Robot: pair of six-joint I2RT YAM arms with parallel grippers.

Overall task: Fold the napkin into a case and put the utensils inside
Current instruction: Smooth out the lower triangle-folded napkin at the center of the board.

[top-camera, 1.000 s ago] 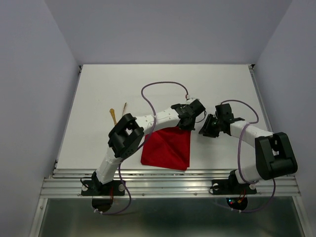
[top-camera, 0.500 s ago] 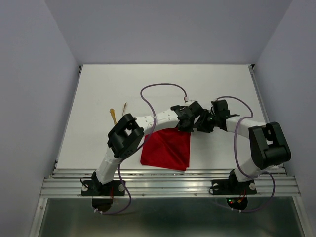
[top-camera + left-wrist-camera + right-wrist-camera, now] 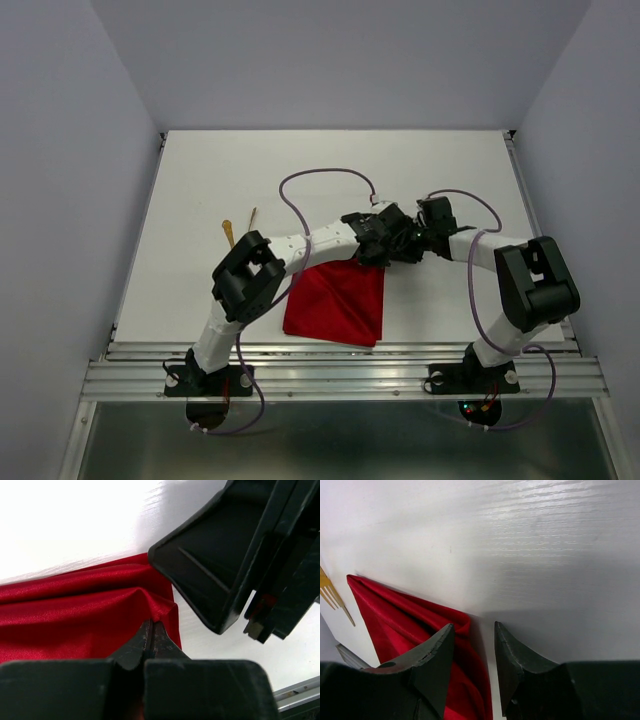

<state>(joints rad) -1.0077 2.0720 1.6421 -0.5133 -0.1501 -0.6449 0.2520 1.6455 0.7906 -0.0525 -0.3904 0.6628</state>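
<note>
Top external: the napkin [image 3: 335, 302] lies on the near middle of the white table [image 3: 200, 180], folded over into a rough square of red. My two arms crowd together at its far right corner.
Left wrist: the left gripper [image 3: 151, 626] is clamped right down on that corner. A little peak of red cloth is puckered up between the tips.
Left grip: fully closed, and cloth is the only thing I can see in it.
Right wrist: the right gripper [image 3: 473, 630] has its jaws partway apart with nothing clamped. It sits low over the table, the napkin's corner just beside one finger and the red edge running under the gap.
Spacing: the two grippers are just beside each other. The right one fills the upper right of the left wrist view, but I can't tell if they're actually touching.
Utensils: the utensils [image 3: 230, 236] lie close together on the table, off to the left and well apart from the napkin. From above I can't tell which is which.
Fork: the fork [image 3: 331, 594] only shows its tines at the left edge of the right wrist view, clear of the cloth.
</note>
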